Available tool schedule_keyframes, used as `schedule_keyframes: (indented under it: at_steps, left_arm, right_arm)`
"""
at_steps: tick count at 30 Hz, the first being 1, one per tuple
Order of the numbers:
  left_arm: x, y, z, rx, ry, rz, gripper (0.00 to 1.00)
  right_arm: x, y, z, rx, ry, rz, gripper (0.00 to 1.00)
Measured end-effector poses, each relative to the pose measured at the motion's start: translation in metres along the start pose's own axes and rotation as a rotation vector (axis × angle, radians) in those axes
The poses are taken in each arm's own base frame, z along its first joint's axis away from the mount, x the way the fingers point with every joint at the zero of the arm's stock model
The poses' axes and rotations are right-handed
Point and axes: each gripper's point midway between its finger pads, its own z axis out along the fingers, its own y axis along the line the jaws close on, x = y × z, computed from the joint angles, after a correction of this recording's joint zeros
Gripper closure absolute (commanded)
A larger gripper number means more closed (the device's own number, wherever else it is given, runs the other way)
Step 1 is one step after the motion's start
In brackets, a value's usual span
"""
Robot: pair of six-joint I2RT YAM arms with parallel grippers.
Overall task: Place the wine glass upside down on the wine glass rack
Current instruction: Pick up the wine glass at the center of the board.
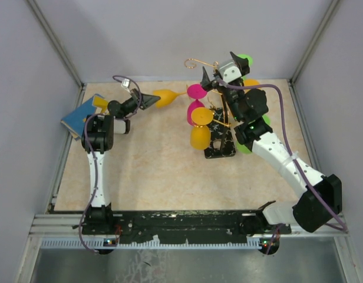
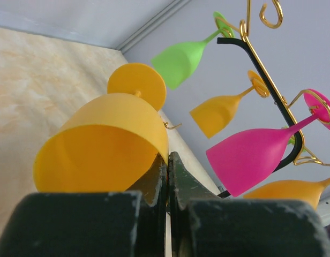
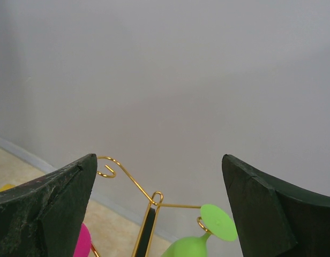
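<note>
Left tool (image 1: pixel 146 101) is pinched fully shut on the rim wall of the yellow-orange plastic wine glass (image 1: pixel 165 97), and the right tool (image 1: pixel 224 69) stands spread wide with nothing between its fingers. Beneath both lies the beige marbled bench (image 1: pixel 158 171). On it stands the gold wire wine glass rack (image 1: pixel 220 118) with its black veined base (image 1: pixel 220 147). The left arm reaches out from left of the rack, forearm raised and wrist turned toward it. The right arm arches over the rack from its right side, with its tool hovering above the rack's top. The pink glass (image 2: pixel 250 155), the green glass (image 2: pixel 181 59) and the smaller orange glass (image 2: pixel 218 112) already hang on the rack with their bowls down. The held glass is in the air just left of the rack. Its long axis lies nearly level, mouth at the left tool and round foot (image 2: pixel 137 84) leading toward the rack, so the left arm is plainly the nearer. An empty curled hook (image 3: pixel 106 170) shows at the rack's top. The foot probably has to be lifted and slid into such a hook.
</note>
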Motion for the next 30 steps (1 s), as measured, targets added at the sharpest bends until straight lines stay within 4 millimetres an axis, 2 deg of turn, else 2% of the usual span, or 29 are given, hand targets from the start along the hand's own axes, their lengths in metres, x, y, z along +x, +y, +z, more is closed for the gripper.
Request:
schedule_keyframes:
  at_steps: [4,9,12,17,21,25,30]
  left_arm:
    - [-0.009,0.002,-0.01,-0.018,-0.018,-0.006,1.0]
    - [-0.017,-0.006,-0.009,-0.009,-0.024,-0.008,1.0]
    - [-0.024,-0.021,-0.008,0.002,-0.029,0.013,1.0]
    - [-0.045,-0.059,-0.004,0.036,-0.054,0.093,1.0]
    - [-0.056,-0.085,-0.005,0.048,-0.08,0.162,1.0]
    - [-0.061,-0.095,-0.01,0.041,-0.097,0.191,1.0]
    - [-0.058,-0.095,-0.024,0.007,-0.107,0.196,1.0]
  right_arm:
    - [0.0,0.001,0.0,-0.001,0.0,0.01,0.01]
    - [0.001,0.003,0.0,-0.004,0.002,0.044,0.01]
    - [0.003,0.005,0.0,-0.012,0.012,0.069,0.01]
    - [0.006,0.01,0.001,-0.031,0.039,0.112,0.01]
    - [-0.001,0.011,0.006,-0.039,0.031,0.151,0.01]
    - [-0.003,0.014,0.014,-0.054,0.036,0.174,0.03]
    - [0.012,0.028,0.024,-0.088,0.071,0.19,0.07]
